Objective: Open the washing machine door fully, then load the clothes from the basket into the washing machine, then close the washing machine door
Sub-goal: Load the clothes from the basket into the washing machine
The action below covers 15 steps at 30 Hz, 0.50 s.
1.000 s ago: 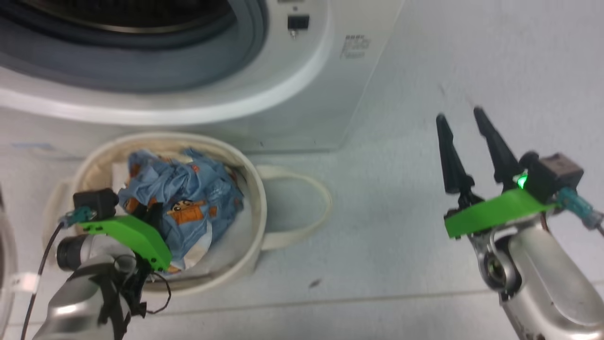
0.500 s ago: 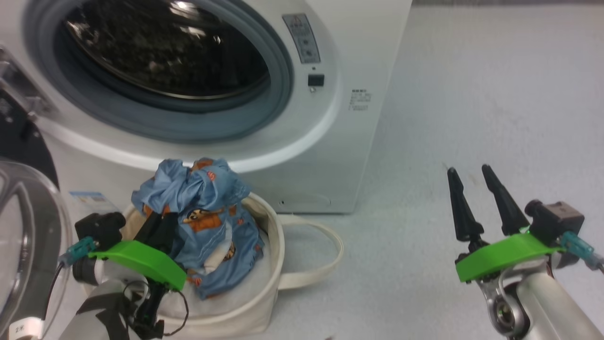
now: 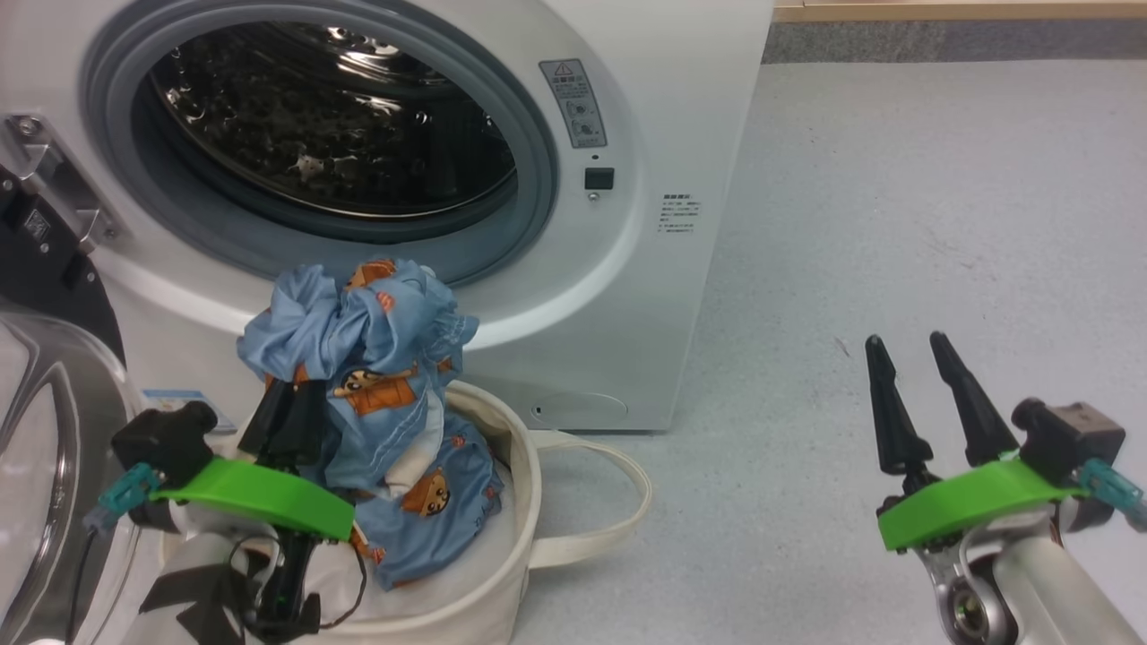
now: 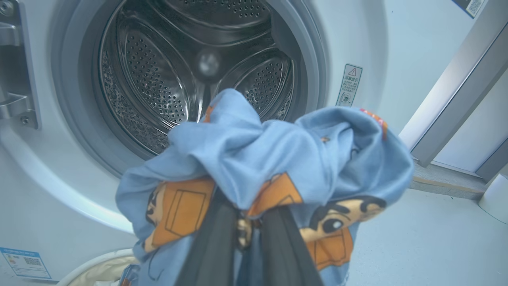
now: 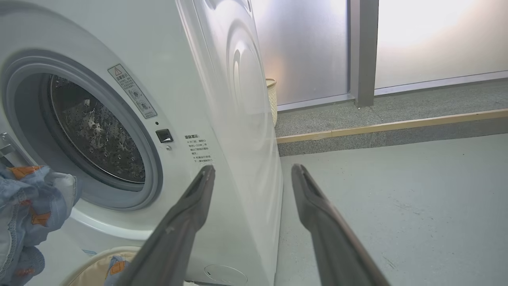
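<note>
- The clothes [image 3: 358,358], a light blue garment with orange-brown bears, hang bunched at 8 o'clock in our head view, top lifted above the basket [image 3: 518,502], lower folds trailing inside it.
- Our left gripper [image 3: 287,408] has its jaws pinched narrow on a fold of them; in the left wrist view the dark fingers [image 4: 214,246] vanish into the cloth.
- The basket, a cream canvas tub, sits on the floor [image 3: 851,224] just before the washing machine [image 3: 663,116], one loop handle [image 3: 632,502] lying toward 3 o'clock.
- The steel drum [image 3: 332,134] gapes at 11 o'clock, above and beyond the bundle, ringed by the grey gasket [image 3: 538,188].
- The washing machine door [image 3: 36,394] stands swung out at 9 o'clock, its glass bowl [image 3: 54,502] beside our left arm [image 3: 206,573].
- Our right gripper [image 3: 909,349] hovers at 4 o'clock over bare floor, jaws wide, holding nothing.
- We judge the step in hand to be carrying the garment into the drum. To do it well we should raise it until the tail clears the basket rim, pass over the gasket's lower lip, reach deep before letting go so nothing drapes on the gasket, and steer clear of the open door.
</note>
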Motion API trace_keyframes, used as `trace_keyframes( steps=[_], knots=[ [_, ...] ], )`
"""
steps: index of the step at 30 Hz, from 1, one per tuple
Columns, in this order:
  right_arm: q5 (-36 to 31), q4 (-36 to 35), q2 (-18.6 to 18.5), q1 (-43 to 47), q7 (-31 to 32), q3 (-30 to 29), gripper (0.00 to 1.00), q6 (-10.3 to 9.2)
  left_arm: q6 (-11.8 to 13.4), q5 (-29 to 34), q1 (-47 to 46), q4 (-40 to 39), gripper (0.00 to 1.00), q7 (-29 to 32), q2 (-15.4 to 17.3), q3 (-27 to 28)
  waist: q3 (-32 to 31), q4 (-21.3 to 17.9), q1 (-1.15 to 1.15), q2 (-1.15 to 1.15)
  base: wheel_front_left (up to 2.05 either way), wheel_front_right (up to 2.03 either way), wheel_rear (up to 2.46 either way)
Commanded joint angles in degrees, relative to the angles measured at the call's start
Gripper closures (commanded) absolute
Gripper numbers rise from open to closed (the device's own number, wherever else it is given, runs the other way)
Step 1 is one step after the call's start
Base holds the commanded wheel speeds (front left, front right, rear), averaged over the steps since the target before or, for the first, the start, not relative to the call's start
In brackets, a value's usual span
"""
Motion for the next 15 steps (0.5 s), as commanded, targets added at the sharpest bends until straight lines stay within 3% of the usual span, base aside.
trace_keyframes(
  steps=[1,10,15],
  knots=[
    [0.38,-2.03,-0.61,0.31,-0.7,0.45,0.0,0.01,-0.31,0.69,-2.45,-2.18,1.0,-0.68,0.91,2.73,0.14,-0.2,0.0,0.0,0.0,0.0,0.0],
    [-1.02,-3.86,-0.89,-0.1,-0.7,-0.71,0.0,0.01,-0.9,2.87,-15.9,8.65,1.0,-0.69,-0.78,4.6,5.42,-0.57,0.0,0.0,0.0,0.0,0.0],
    [-2.81,-7.1,-1.08,-1.02,-0.7,-0.79,0.0,0.01,-1.77,4.36,-25.39,16.49,1.0,-0.69,0.21,5.09,10.94,-1.71,0.0,0.0,0.0,0.0,0.0]
  ],
)
